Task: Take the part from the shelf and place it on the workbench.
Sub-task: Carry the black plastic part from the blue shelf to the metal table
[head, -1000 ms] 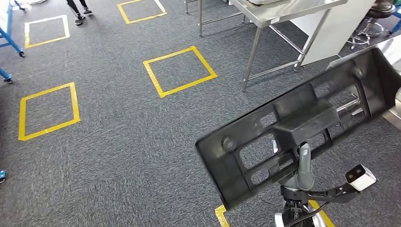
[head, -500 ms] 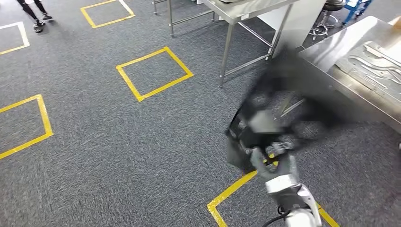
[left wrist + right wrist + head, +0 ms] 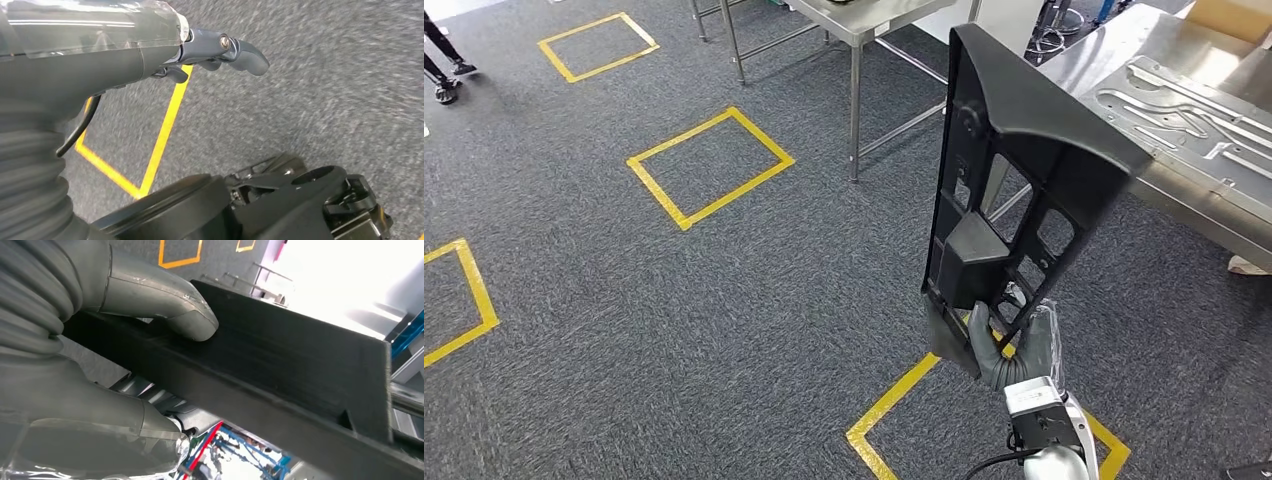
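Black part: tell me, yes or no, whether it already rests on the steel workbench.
No: the right hand holds the black part upright above the carpet, beside the workbench.

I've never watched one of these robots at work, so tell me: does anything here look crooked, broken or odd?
Nothing looks broken or spilled. The one odd sight is the black part: the right hand grips it by one long edge alone, and it stands tall on end over the carpet, leaning toward the steel workbench. The left hand holds nothing.
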